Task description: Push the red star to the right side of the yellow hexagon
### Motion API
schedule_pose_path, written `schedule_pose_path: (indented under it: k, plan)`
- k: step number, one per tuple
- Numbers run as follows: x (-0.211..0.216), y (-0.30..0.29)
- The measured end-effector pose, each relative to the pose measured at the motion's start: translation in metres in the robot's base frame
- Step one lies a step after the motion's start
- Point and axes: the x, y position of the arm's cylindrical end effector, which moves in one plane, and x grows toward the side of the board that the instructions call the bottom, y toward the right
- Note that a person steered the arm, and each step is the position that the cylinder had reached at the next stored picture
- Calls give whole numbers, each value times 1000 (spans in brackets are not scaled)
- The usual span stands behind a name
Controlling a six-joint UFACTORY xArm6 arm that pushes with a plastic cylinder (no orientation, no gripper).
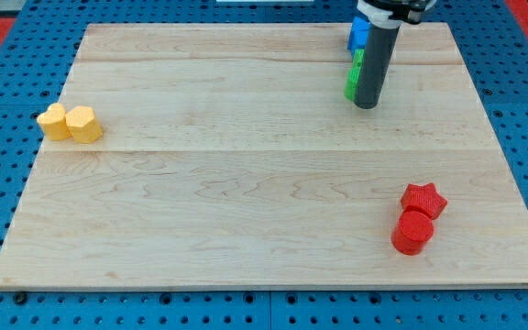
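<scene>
Tip (pixel 366 105) beside green block (pixel 352 79), red star (pixel 424 199) far

The red star (pixel 424 199) lies flat near the worktop's right edge, low in the view; the yellow hexagon (pixel 84 125) sits far left, well apart.

No readable text, labels or numbers anywhere.

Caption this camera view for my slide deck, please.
My tip beside green block, far from red star and yellow blocks.
</scene>
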Motion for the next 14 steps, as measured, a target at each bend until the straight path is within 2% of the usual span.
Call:
schedule_pose_path:
  k: [1, 2, 3, 4, 5, 6, 8, 9, 11, 12, 14]
  plan:
    - [4, 2]
    - [35, 55]
    - [86, 131]
    - [165, 170]
    - [209, 119]
    - [204, 59]
    - [153, -21]
    - [162, 15]
    - [101, 8]
    - [76, -19]
    - [116, -18]
